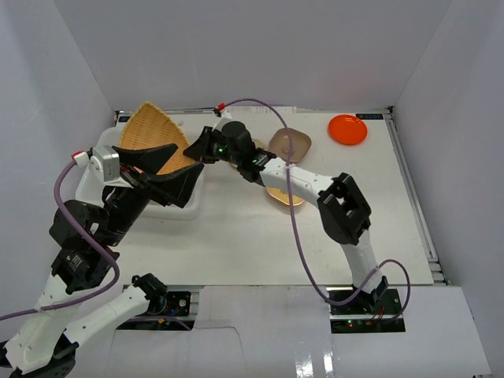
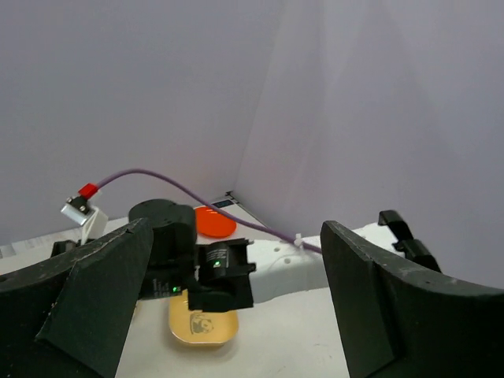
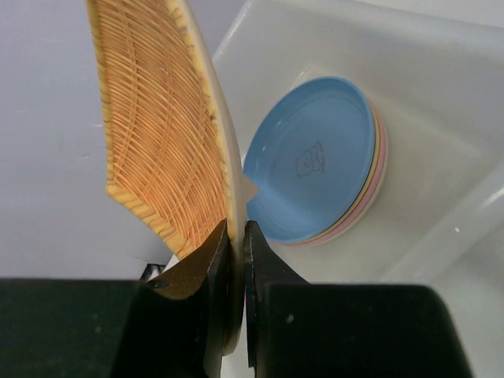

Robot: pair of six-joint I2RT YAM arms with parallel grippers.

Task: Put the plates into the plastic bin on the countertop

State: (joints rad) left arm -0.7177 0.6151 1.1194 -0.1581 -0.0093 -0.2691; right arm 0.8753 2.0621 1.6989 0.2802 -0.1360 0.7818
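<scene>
**While gripped on edge above the bin: woven fan next to go in**

Since clamped at its narrow end between the closed right fingers (image 3: 224, 249), held upright, long axis running straight out from the grip: one woven fan plate (image 3: 157, 134). Hanging over the plastic bin (image 3: 472, 79), just left of the stack in the right wrist view. Likely needs tipping flat toward that stack before letting go. No call for the left fingers (image 1: 186, 164): spread wide, holding nothing, hovering at the bin's near side. Counted in the bin: blue plate (image 3: 315, 165) on top, cream and pink rims beneath, so three at least. Waiting on the counter (image 1: 260, 244): four, namely brown plate (image 1: 290, 143), yellow plate (image 1: 285, 197), orange-red plate (image 1: 347, 129), cream plate partly behind the right gripper.
</scene>
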